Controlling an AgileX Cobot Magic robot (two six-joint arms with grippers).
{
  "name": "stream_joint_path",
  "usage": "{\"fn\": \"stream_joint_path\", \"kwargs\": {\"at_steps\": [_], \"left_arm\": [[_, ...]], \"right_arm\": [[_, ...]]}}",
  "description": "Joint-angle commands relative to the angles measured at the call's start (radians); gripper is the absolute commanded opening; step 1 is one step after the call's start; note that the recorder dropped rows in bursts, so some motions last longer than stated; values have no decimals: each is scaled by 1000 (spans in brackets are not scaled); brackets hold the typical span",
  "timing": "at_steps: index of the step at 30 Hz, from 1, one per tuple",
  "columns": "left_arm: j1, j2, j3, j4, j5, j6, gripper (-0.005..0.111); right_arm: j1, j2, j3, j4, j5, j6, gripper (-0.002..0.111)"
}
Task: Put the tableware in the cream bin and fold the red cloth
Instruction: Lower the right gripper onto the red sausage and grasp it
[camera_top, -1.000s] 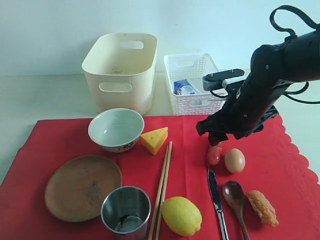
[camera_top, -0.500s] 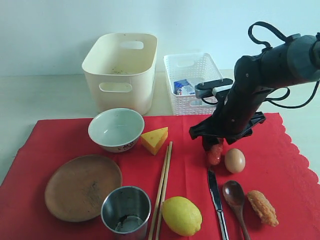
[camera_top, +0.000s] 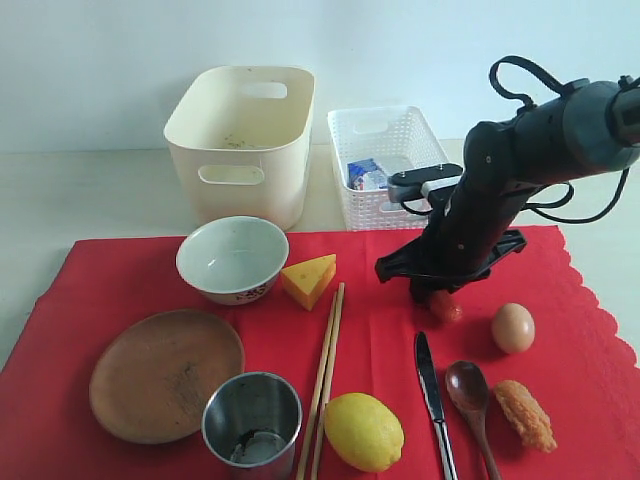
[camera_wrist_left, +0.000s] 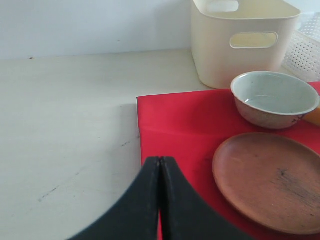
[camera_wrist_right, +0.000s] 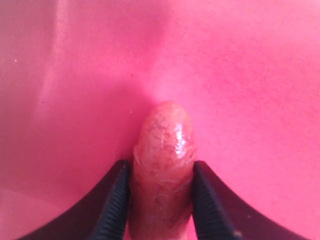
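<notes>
On the red cloth (camera_top: 120, 280) lie the pale bowl (camera_top: 232, 258), brown plate (camera_top: 166, 373), steel cup (camera_top: 252, 418), chopsticks (camera_top: 325, 370), knife (camera_top: 431, 390) and dark spoon (camera_top: 470, 395). The cream bin (camera_top: 240, 140) stands behind the cloth. My right gripper (camera_top: 437, 298) is low over the cloth, shut on a reddish sausage (camera_wrist_right: 162, 145) that rests on the fabric. The left gripper (camera_wrist_left: 160, 159) is shut and empty above the cloth's left edge, near the plate (camera_wrist_left: 270, 180) and bowl (camera_wrist_left: 275, 97); the exterior view does not show it.
A white lattice basket (camera_top: 385, 165) holding a carton (camera_top: 368, 175) stands right of the bin. Cheese (camera_top: 310, 280), a lemon (camera_top: 363, 430), an egg (camera_top: 512, 327) and a fried piece (camera_top: 525, 413) lie among the tableware.
The right gripper came down and left onto the sausage and closed on it. The egg rolled away to the right. The tableware has not moved.
</notes>
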Motion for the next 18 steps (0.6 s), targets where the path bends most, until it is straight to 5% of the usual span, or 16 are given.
{"fn": "stream_joint_path", "kwargs": {"at_steps": [1,3,18], "left_arm": [[2,-6,2,-5,-11,-5,0],[2,-6,2,-5,-11,-5,0],[2,-6,2,-5,-11,-5,0]], "right_arm": [[-2,17,-3,-1,-53,-3,6],[-2,17,-3,1,-65,-3,0],[-2,-52,-3,-3,-44,-57,0]]}}
